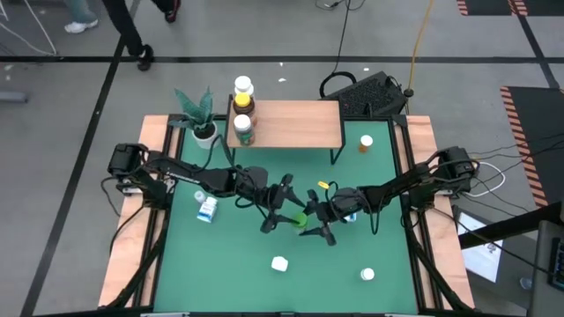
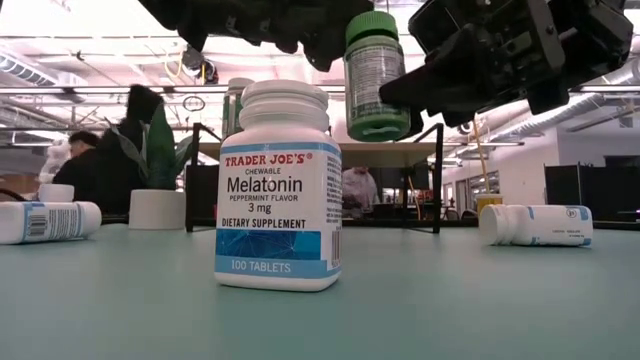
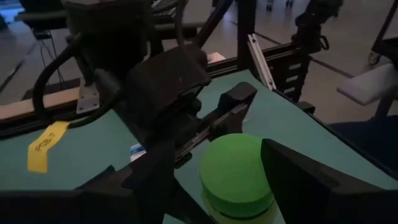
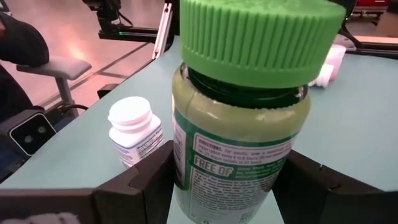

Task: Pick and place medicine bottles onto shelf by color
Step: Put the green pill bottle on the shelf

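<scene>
Both pincers meet at one green bottle (image 4: 239, 118) in mid-air.
Your right pincer (image 1: 310, 224) holds it; left pincer (image 1: 280, 210) stands wide around its cap. Release early and it drops onto the table (image 1: 352, 264).

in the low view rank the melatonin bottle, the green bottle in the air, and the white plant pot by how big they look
1. Melatonin bottle, though it stands nearest the camera.
2. Green bottle.
3. White plant pot, farther back, so true size is unsure.
</scene>
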Controlling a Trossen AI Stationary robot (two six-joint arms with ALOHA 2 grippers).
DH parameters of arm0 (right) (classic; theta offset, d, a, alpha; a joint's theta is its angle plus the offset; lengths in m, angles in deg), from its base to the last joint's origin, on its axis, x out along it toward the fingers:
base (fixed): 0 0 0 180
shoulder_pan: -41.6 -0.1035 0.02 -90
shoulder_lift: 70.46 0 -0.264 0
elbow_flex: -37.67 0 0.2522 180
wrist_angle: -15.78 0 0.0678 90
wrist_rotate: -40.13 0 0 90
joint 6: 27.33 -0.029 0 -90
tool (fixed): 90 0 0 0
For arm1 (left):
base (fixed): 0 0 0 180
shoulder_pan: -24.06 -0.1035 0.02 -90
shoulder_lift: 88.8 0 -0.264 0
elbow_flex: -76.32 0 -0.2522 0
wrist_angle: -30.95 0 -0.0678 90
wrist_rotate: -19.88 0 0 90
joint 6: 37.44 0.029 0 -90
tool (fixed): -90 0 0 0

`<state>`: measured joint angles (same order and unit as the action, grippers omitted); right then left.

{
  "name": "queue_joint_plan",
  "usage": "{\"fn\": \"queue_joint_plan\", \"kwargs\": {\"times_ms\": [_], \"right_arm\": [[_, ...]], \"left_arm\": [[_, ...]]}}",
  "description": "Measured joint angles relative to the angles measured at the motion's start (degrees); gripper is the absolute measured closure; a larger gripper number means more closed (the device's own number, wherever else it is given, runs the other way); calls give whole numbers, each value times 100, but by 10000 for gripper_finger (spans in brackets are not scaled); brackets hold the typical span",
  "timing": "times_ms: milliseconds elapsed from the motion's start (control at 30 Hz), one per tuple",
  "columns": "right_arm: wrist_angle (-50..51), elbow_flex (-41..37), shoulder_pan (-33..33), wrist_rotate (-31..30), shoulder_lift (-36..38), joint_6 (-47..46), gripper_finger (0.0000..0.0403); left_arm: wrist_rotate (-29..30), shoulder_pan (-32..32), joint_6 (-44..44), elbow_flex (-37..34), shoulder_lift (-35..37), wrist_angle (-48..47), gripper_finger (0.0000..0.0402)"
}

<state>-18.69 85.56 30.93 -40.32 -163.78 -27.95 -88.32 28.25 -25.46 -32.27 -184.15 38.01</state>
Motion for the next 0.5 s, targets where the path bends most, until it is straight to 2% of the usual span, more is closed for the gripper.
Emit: {"fn": "queue_joint_plan", "kwargs": {"times_ms": [500], "right_arm": [[-11, 0, -34, 115, -3, 90, 190]], "left_arm": [[-402, 6, -142, 0, 0, -159, 160]]}}
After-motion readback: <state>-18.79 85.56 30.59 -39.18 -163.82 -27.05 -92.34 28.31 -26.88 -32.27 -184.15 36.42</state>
